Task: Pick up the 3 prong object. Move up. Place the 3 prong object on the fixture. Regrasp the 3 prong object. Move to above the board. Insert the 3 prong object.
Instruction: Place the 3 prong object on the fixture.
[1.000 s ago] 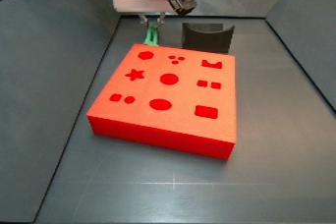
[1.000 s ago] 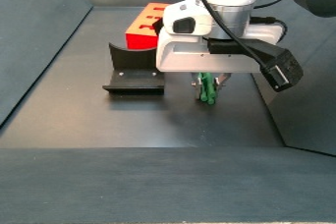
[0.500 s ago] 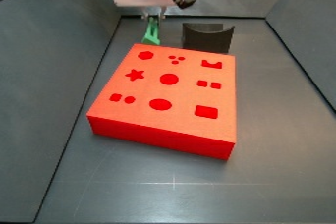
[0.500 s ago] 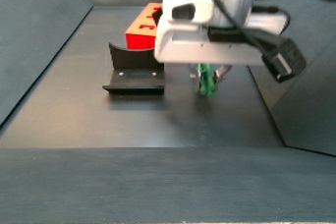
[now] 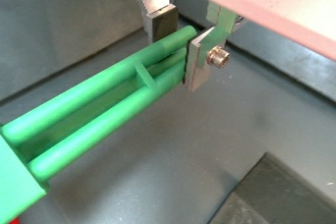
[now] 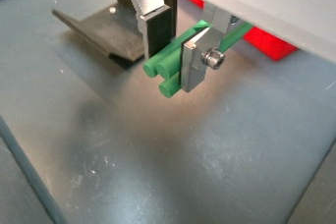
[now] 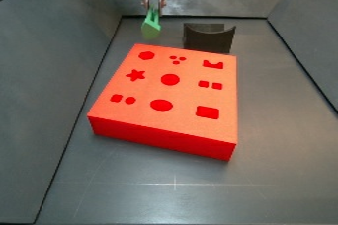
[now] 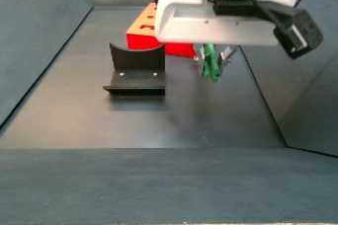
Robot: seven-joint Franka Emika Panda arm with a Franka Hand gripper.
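Side views show one gripper (image 7: 153, 8) clamped on one 3 prong object (image 7: 152, 20), airborne at 12 o'clock of one board (image 7: 172, 91), one fixture (image 8: 133, 69) apart.

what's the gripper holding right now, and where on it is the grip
The gripper holds the 3 prong object, fingers clamped on its sides near one end, lifted off the floor.

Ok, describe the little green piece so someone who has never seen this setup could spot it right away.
Start at the big red-orange board on the dark floor, with the dark fixture beside it. Above the board's far edge hangs the gripper, and the 3 prong object is clamped between its silver fingers, off the floor. It is the only green thing: a slim peg of parallel bars.
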